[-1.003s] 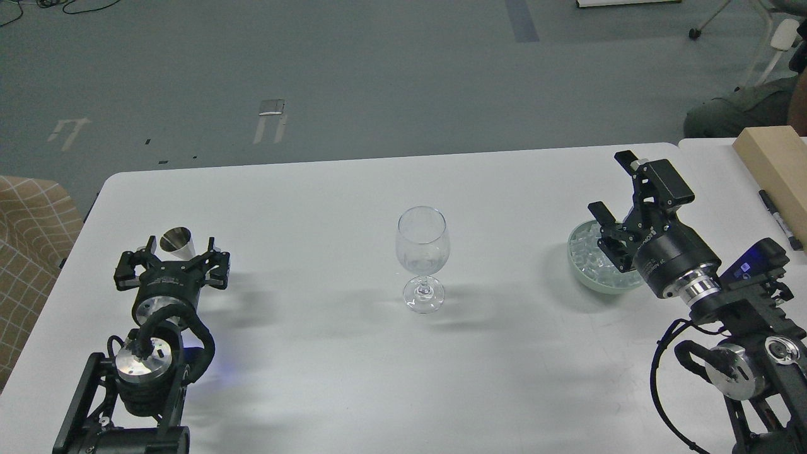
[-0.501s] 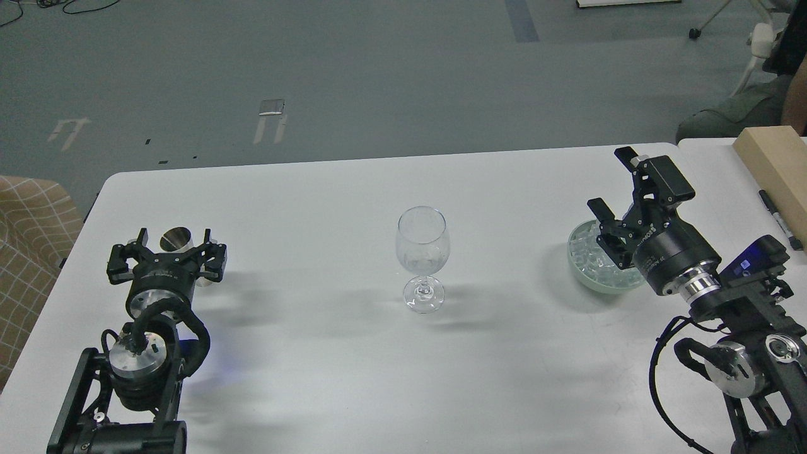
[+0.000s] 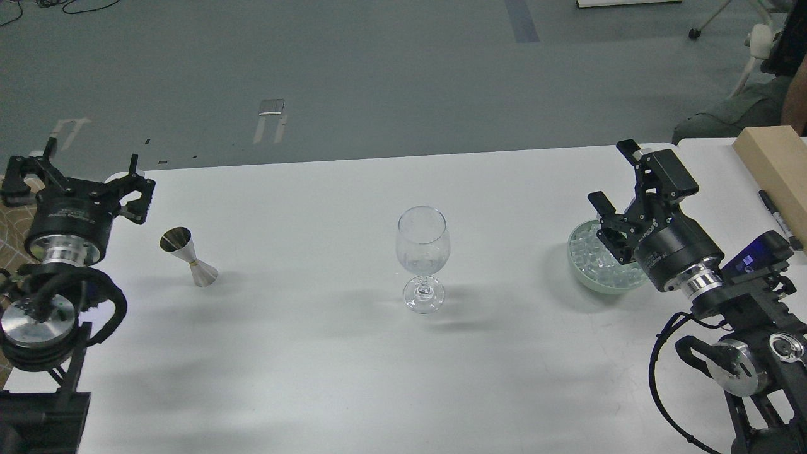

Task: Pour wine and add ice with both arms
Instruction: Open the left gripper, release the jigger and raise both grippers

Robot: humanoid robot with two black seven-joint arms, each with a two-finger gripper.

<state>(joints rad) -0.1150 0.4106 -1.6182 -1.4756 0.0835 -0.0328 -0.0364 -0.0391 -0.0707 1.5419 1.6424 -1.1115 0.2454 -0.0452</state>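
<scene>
An empty wine glass (image 3: 422, 252) stands upright at the middle of the white table (image 3: 328, 378). No wine shows in it. A small steel jigger (image 3: 187, 256) stands at the left. The ice (image 3: 596, 255) is a heap of clear cubes in a pale green bowl (image 3: 589, 280) at the right. My left gripper (image 3: 88, 161) is open, raised over the table's far left corner, well apart from the jigger. My right gripper (image 3: 611, 176) is open well above the bowl's far rim, nothing between its fingers.
A pale wooden block (image 3: 775, 164) and a black marker (image 3: 778, 217) lie on a second table at the far right. A person sits beyond that table's corner. A beige checked seat edge shows at the far left.
My left arm has swung up and to the left, away from the jigger, which now stands uncovered. The right gripper has shifted only slightly over the bowl.
</scene>
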